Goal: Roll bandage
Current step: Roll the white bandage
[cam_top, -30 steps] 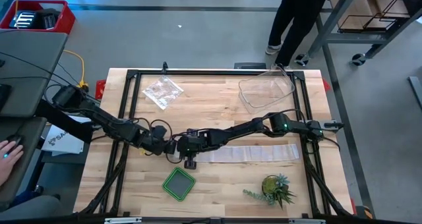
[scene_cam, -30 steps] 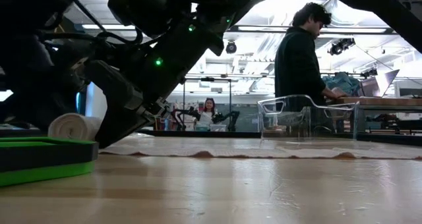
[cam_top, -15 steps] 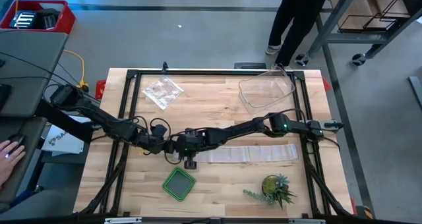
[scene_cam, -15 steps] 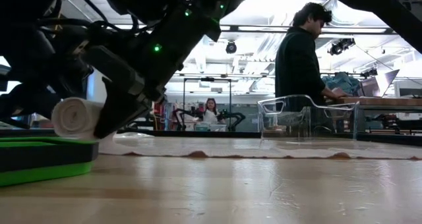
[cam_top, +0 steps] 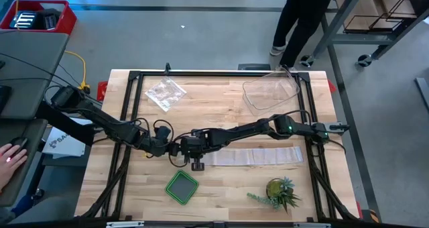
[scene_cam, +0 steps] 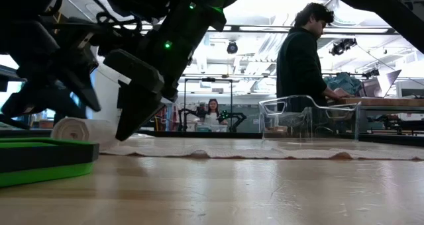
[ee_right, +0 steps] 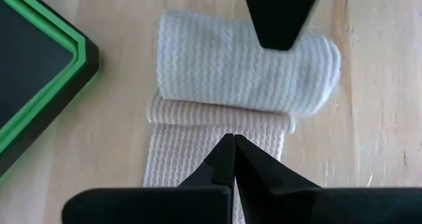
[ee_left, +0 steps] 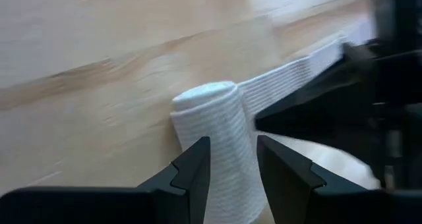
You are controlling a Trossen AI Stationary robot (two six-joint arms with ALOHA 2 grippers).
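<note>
Rolling partly done: near the frame's centre I have the bandage (cam_top: 249, 157) wound into a small roll at its left end, while a long strip lies flat on the tabletop (cam_top: 221, 107) toward the right. My left gripper (ee_left: 231, 161) is narrowly parted over the roll; my right gripper (ee_right: 233, 145), closed empty, hovers just above the strip beside it.

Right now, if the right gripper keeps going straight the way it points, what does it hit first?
Likely the bandage. The right gripper, fingers closed together, sits over the flat strip and points at the rolled part just ahead. A finger of the left gripper lies beyond the roll; its depth is unclear.
</note>
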